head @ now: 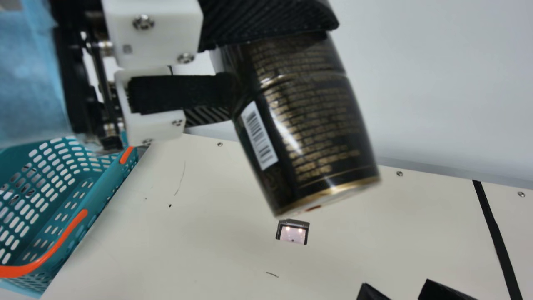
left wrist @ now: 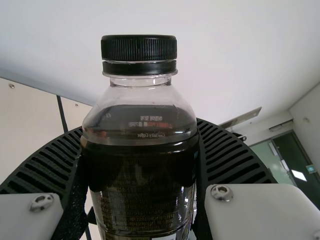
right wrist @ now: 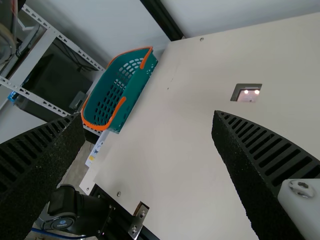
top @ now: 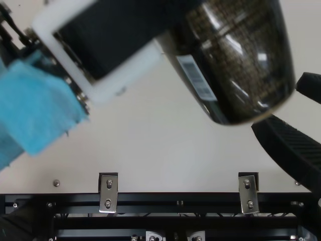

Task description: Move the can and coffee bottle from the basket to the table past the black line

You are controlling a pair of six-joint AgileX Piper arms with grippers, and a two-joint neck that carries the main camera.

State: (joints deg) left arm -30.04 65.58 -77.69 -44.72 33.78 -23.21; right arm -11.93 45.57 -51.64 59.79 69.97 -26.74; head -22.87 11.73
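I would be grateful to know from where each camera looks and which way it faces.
Left wrist view: on the left arm's wrist, looking along the left gripper at the bottle it grips.
Right wrist view: on the right arm's wrist, looking past the open right gripper over the table to the basket.
Main view: on the neck, facing across the table; both grippers show.
Top view: above, facing steeply down; both grippers show.
Main and right wrist views share the basket.

Four cameras around one bench [head: 187,250].
Neck camera looks across to the wall [head: 437,91], top camera steeply down; left wrist faces the coffee bottle [left wrist: 145,125], very close; right wrist looks left, sharing the basket [head: 104,183] with main.
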